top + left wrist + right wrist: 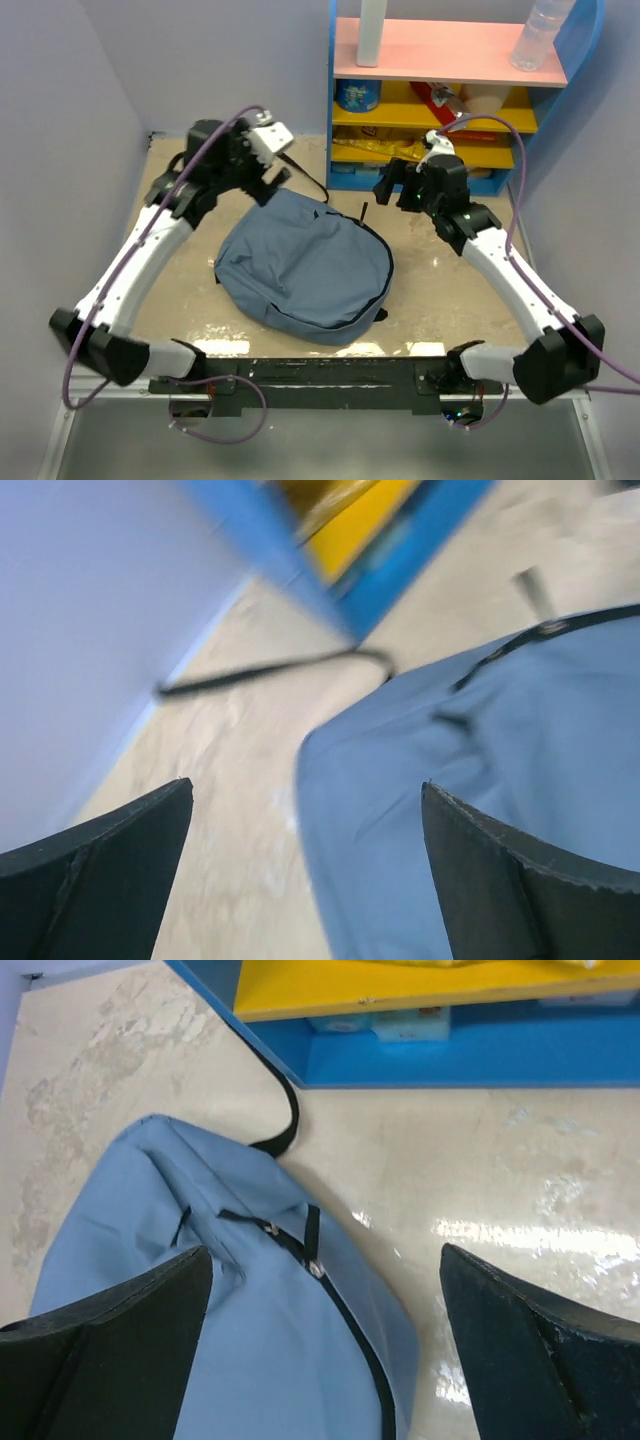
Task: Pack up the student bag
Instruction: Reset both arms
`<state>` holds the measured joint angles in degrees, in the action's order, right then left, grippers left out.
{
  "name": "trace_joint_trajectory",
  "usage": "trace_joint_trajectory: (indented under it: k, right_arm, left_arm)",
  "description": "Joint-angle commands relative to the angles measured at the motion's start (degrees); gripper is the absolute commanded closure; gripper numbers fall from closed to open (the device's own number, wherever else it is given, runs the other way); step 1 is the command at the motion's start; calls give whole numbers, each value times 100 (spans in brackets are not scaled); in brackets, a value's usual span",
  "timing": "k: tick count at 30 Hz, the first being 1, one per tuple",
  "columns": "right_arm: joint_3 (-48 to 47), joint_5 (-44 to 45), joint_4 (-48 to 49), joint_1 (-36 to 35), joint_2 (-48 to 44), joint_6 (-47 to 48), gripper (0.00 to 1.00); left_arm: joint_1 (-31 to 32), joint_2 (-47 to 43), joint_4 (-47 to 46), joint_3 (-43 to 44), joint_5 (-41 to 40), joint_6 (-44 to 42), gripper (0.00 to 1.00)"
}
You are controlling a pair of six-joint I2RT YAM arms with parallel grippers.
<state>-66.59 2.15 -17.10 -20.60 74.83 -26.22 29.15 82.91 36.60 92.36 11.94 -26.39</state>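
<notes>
Top view: student bag point(305, 268) lies flat mid-table point(440, 300) between the arms, nearer the bases than either set of fingertips. The zip point(375, 300) round its rim looks closed from here, so my read is the bag is laid down packed or nearly so; contents not visible. Left gripper point(272, 182) hangs over the bag's far-left corner. Right gripper point(390, 185) sits just past its far-right edge, in front of the blue shelf unit point(335, 100). Both arms reach forward from the bases, elbows out, wrists pitched down and angled toward each other. Left wrist view is blurred. Fingers point(100, 870) are spread wide with nothing between them. Bag fabric runs below the gap and under the right-hand finger, bare table under the left-hand one. A black strap point(270, 668) lies on the table ahead of the tips. Can't tell any contact with the bag. Right wrist view: its fingers point(110, 1340) are also wide apart and empty. The bag's top corner and the zip are below the left-hand finger and reach into the gap. Glossy table is under the right-hand finger, shelf base ahead of the tips. Both released, likely clear of the bag.
</notes>
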Motion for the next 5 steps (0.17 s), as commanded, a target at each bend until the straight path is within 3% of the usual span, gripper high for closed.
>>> trace_joint_trajectory:
  k: [1,5]
  right_arm:
    - [531,198,-302,3,-977,257,1]
    - [612,355,-574,3,-1549,424,1]
  left_arm:
    - [-778,-1363,-1012,-1688,-570,819,0]
    - [-1218,-2330,-1654,-2827,-544,1267,0]
